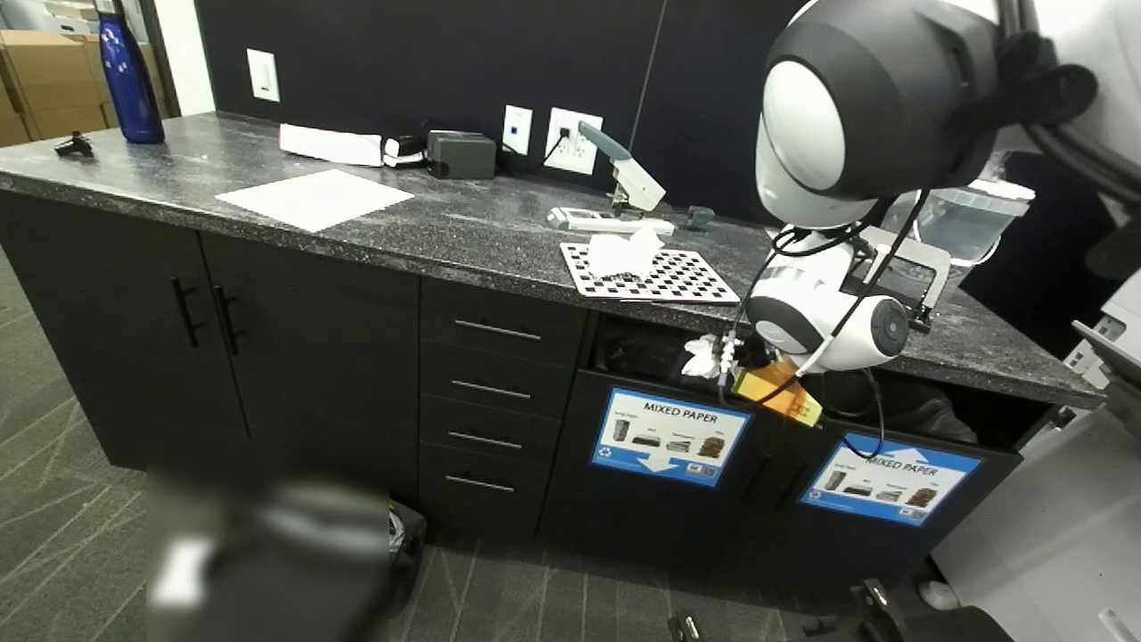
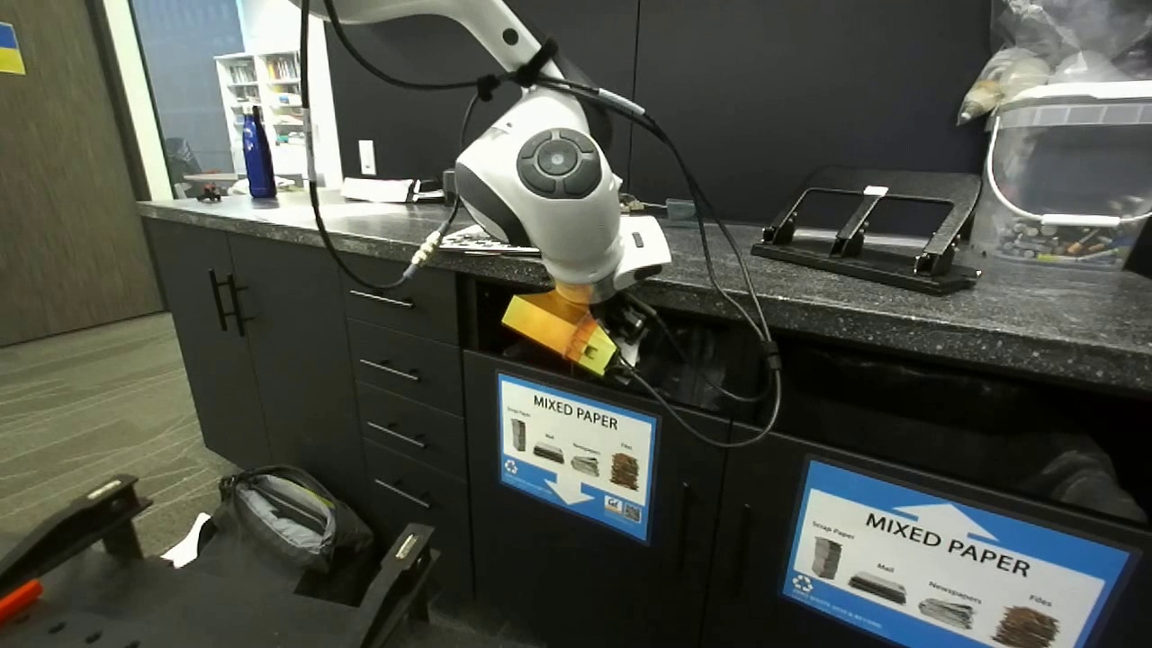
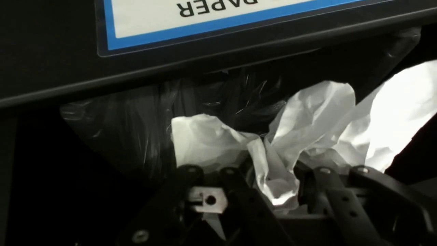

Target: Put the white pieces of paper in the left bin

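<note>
Crumpled white paper (image 3: 310, 116) is pinched between the fingers of my gripper (image 3: 276, 177), fanning out on both sides; whether it is one piece or more, I cannot tell. In an exterior view this held paper (image 1: 701, 357) shows at the opening of the left bin (image 1: 642, 526), below the countertop. The wrist view has the bin's clear liner (image 3: 136, 130) beyond the fingers, and the bin's labelled front panel (image 3: 51, 48) across the top. Another crumpled white piece (image 1: 624, 254) rests on the black-dotted sheet (image 1: 691, 278) on the counter.
The counter edge (image 2: 720, 301) overhangs the bin opening. To the right is a near-identical labelled bin (image 2: 756, 576). A laptop stand (image 2: 873, 234), a clear bucket (image 2: 1071, 198) and a flat white sheet (image 1: 316, 198) stand or lie on the counter. Loose cables (image 2: 756, 432) hang by the wrist.
</note>
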